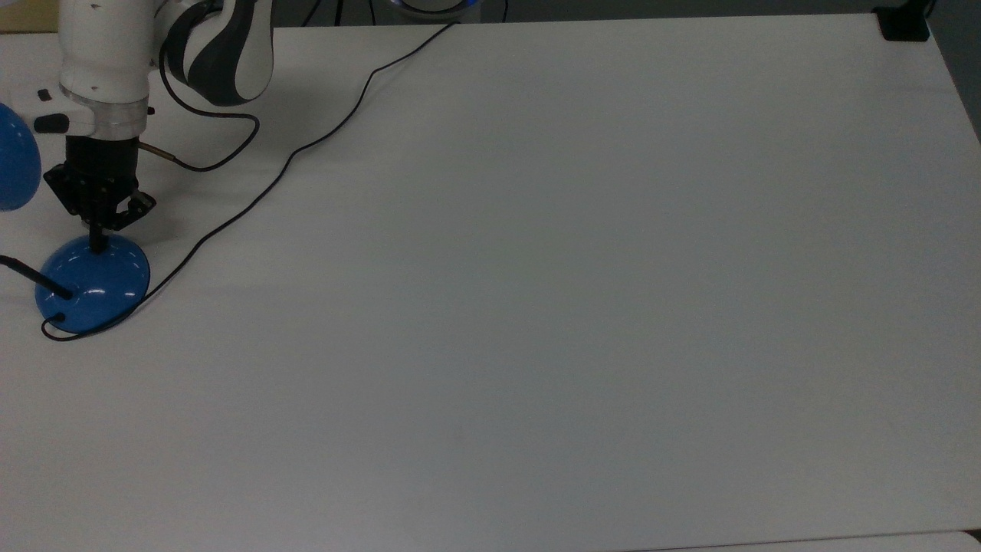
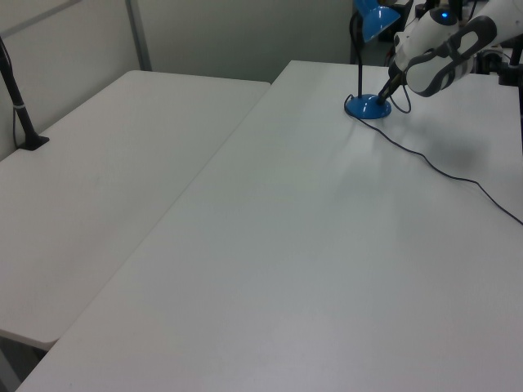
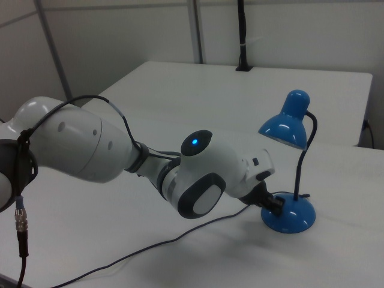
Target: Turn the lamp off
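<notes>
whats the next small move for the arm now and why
Probably lift the gripper straight up off the lamp. Its tip sits on the top of the blue base where the switch is, and the table shows no bright pool of light beside the base, so the lamp looks off and pressing further seems unneeded.

The pincer (image 1: 98, 244) tip hides the lamp (image 1: 92, 284) switch, seemingly; shade cropped.

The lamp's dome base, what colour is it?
Glossy blue. The lamp's dome base shows it best in the top view, matching the rounded blue shade.
</notes>
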Motion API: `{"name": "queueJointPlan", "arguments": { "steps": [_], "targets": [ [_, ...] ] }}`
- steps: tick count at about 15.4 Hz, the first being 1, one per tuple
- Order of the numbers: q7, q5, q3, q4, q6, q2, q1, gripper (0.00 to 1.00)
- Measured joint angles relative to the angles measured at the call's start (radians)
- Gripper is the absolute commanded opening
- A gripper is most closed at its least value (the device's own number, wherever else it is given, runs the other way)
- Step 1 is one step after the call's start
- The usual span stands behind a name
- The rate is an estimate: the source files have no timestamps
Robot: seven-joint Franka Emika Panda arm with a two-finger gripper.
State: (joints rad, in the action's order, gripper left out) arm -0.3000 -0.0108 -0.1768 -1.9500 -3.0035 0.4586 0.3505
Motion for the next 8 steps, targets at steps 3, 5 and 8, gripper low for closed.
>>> {"name": "queueJointPlan", "arguments": {
  "steps": [3,5,8],
  "targets": [
    [-0.015,0.0,0.0,-0.008,-0.014,-0.001,0.0,0.0],
    [-0.014,0.001,0.0,-0.016,-0.013,-0.007,0.0,0.0],
    [0.026,0.001,0.001,-0.03,0.083,-0.05,-0.006,0.0]
  ]
}}
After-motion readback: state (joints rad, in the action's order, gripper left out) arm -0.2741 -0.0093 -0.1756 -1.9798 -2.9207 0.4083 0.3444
